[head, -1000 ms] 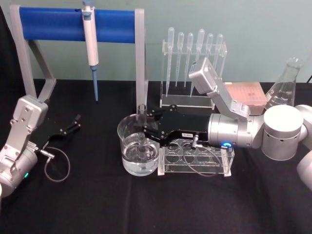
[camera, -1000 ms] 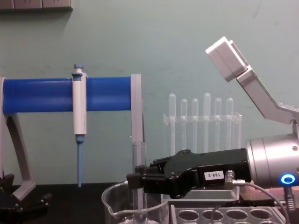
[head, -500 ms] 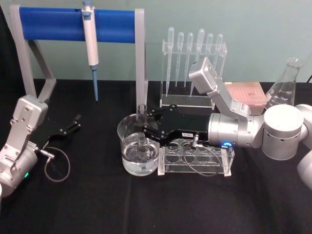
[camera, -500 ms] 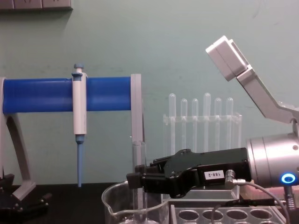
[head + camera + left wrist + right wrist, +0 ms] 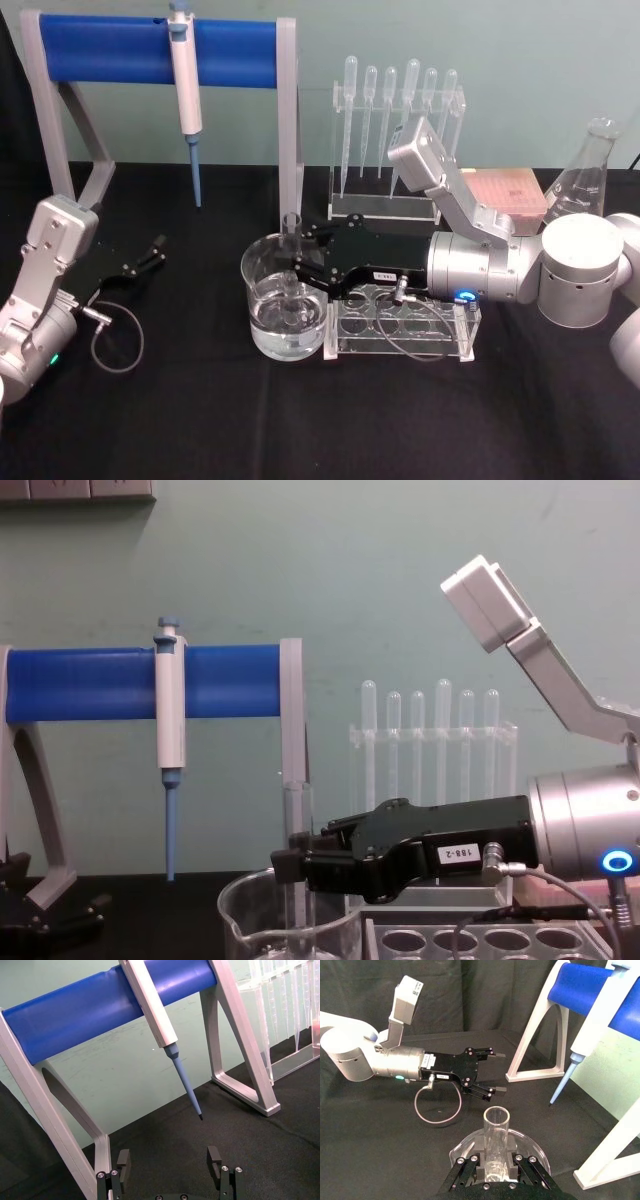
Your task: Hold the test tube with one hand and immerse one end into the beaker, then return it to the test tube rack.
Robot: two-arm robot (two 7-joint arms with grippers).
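Observation:
The test tube (image 5: 291,240) stands upright inside the beaker (image 5: 256,292), and my right gripper (image 5: 293,268) is shut on its middle from the right. Clear liquid fills the beaker's lower part, and the tube's rounded end appears to reach down into it. From the chest, the tube's rim (image 5: 297,798) rises above the black fingers of the right gripper (image 5: 287,865), over the beaker (image 5: 240,925). The right wrist view looks down the tube's open mouth (image 5: 496,1119) with the beaker rim (image 5: 534,1154) behind. My left gripper (image 5: 150,255) rests open, parked at the table's left (image 5: 168,1160).
A blue-barred stand (image 5: 120,50) with a white-and-blue pipettor (image 5: 185,80) is at the back left. A pipette rack (image 5: 395,130) stands behind. A clear tube rack (image 5: 400,325) lies under my right wrist. A flask (image 5: 582,180) and a pink box (image 5: 505,190) sit far right.

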